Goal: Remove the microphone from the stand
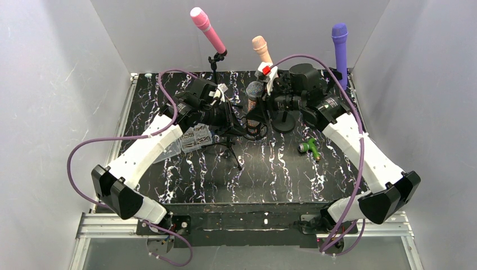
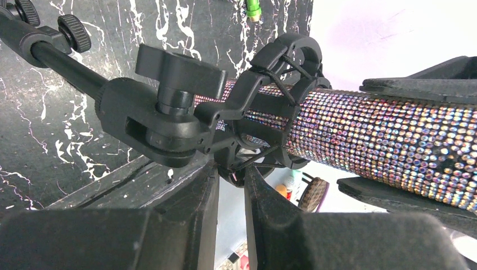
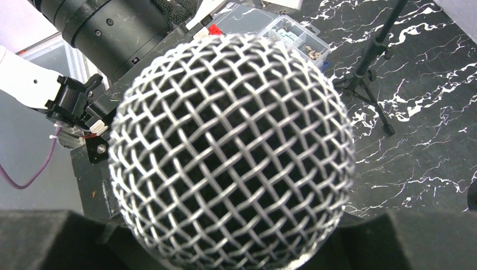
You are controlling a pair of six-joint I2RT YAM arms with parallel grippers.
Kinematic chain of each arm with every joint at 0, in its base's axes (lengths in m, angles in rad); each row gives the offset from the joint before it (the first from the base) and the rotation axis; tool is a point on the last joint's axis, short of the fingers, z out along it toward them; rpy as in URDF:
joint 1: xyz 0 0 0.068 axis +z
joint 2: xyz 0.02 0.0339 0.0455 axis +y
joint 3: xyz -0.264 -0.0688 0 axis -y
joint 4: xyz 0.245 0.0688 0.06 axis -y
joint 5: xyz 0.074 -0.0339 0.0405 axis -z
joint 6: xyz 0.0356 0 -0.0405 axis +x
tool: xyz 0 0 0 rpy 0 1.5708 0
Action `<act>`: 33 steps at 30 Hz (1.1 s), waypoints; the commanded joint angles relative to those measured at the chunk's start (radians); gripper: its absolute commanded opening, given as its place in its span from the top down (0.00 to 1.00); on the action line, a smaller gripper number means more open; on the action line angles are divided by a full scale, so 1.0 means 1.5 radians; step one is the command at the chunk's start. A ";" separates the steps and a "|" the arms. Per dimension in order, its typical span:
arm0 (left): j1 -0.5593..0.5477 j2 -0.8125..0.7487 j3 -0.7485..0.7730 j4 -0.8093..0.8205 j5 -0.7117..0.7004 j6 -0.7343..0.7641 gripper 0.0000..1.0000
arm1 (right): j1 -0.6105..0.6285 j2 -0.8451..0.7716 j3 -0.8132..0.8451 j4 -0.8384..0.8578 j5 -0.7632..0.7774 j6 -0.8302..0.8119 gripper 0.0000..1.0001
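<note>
A: Item one, left gripper (image 2: 232, 169)?
B: It is sitting at the microphone's (image 1: 254, 97) nine o'clock, jaws pinching almost together under the stand clip (image 2: 264, 95).
A: Item two, microphone?
B: It is lying through that clip. The right gripper (image 1: 265, 106), at three o'clock, is clenching its rhinestone body.

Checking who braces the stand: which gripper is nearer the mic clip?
Left. The left gripper sits just beneath the clip, at its lower ring. The right gripper is farther along, clamped on the sparkly microphone body beyond the clip.
</note>
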 commanded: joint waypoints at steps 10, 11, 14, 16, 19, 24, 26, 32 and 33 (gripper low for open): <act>-0.009 0.049 -0.079 -0.215 -0.076 0.063 1.00 | -0.022 -0.034 0.131 0.125 -0.073 0.046 0.99; -0.009 0.050 -0.081 -0.215 -0.077 0.061 1.00 | -0.023 -0.035 0.134 0.124 -0.075 0.047 0.99; -0.008 0.050 -0.082 -0.217 -0.078 0.062 1.00 | -0.027 -0.034 0.150 0.122 -0.083 0.054 0.99; -0.009 0.051 -0.083 -0.217 -0.078 0.061 1.00 | -0.028 -0.032 0.159 0.119 -0.090 0.055 0.99; -0.008 0.054 -0.085 -0.219 -0.076 0.060 1.00 | -0.028 -0.030 0.165 0.115 -0.098 0.053 0.99; -0.008 0.057 -0.085 -0.226 -0.079 0.057 1.00 | -0.028 -0.026 0.177 0.107 -0.118 0.042 0.99; -0.009 0.058 -0.085 -0.229 -0.081 0.060 1.00 | -0.028 -0.024 0.182 0.104 -0.127 0.039 0.99; -0.009 0.064 -0.079 -0.246 -0.098 0.072 1.00 | -0.028 -0.021 0.197 0.092 -0.144 0.026 0.99; -0.010 0.066 -0.077 -0.249 -0.100 0.074 1.00 | -0.028 -0.020 0.200 0.091 -0.149 0.023 0.99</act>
